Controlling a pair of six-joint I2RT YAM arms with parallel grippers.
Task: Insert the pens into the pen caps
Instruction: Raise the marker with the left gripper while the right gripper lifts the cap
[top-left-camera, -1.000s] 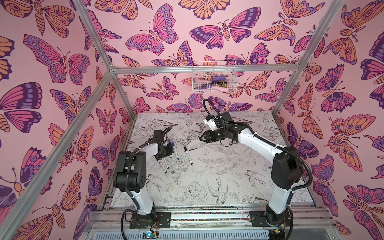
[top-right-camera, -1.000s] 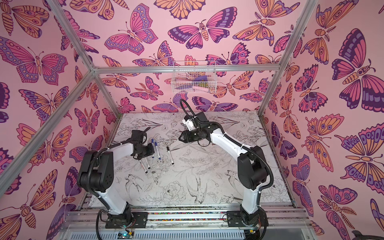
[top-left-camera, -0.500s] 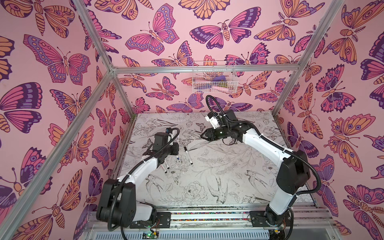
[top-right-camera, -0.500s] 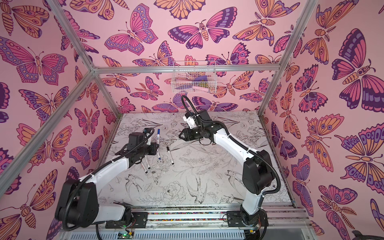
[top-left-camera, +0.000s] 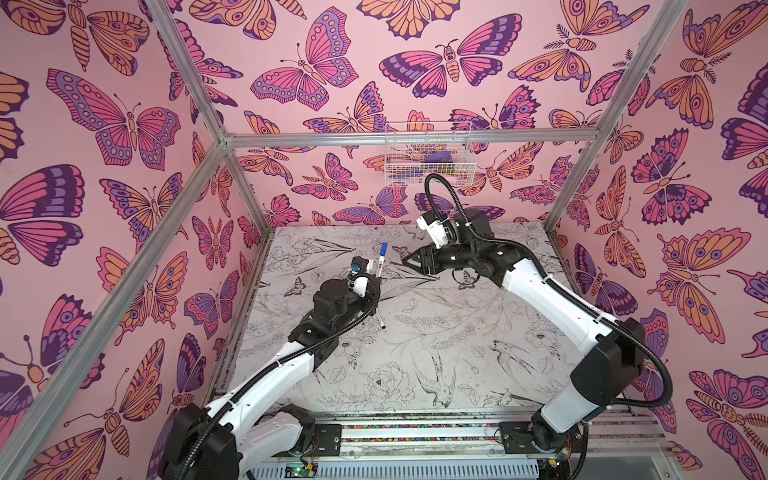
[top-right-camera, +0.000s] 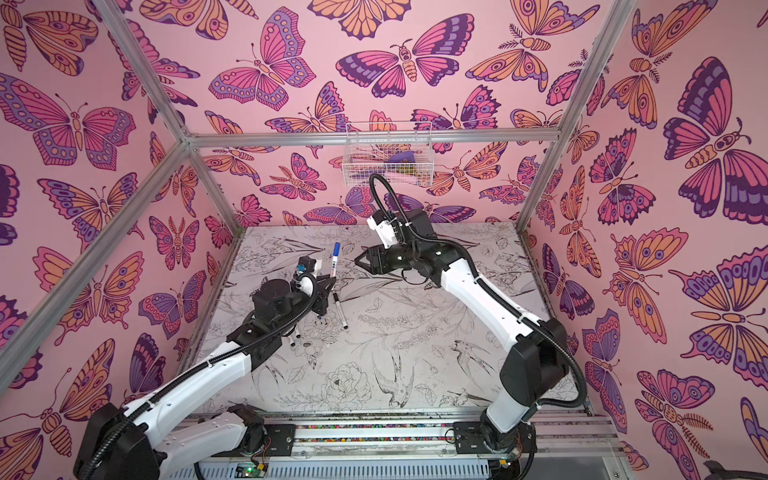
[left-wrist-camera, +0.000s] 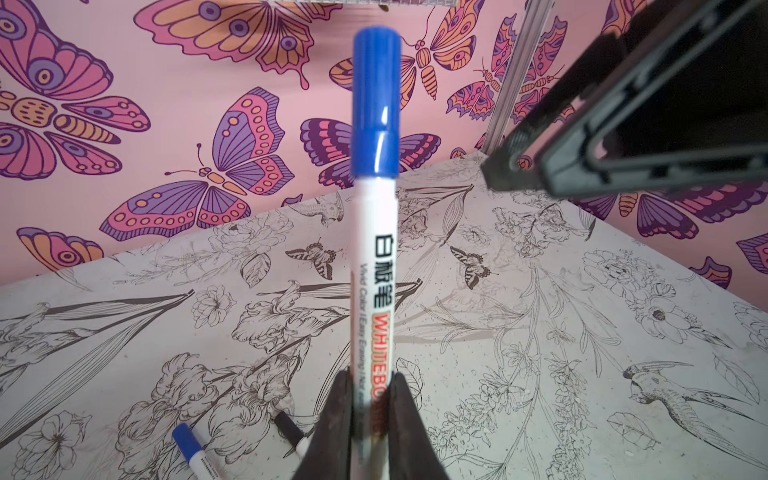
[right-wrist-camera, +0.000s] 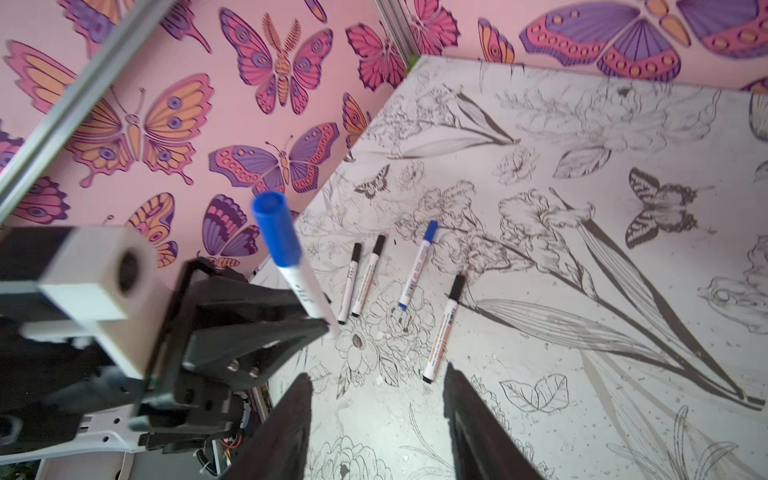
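Blue-capped pen (left-wrist-camera: 374, 249): clamped upright in left gripper (left-wrist-camera: 371, 382), clear of table (left-wrist-camera: 540, 332). Right gripper (right-wrist-camera: 378, 372): jaws apart, empty, nearby. Four more pens (right-wrist-camera: 417, 266) lying below. Probably best: steady barrel, square approach, cap (left-wrist-camera: 376, 99) pressed along axis.

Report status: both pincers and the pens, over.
Left pincer shut on blue-capped pen, upright, off table. Right pincer open, empty, alongside. Four more pens lie on table; no obstruction seen.

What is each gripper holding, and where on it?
Left gripper pinches the blue-capped pen low on its white barrel, capped end up. Right gripper is open, holding nothing.
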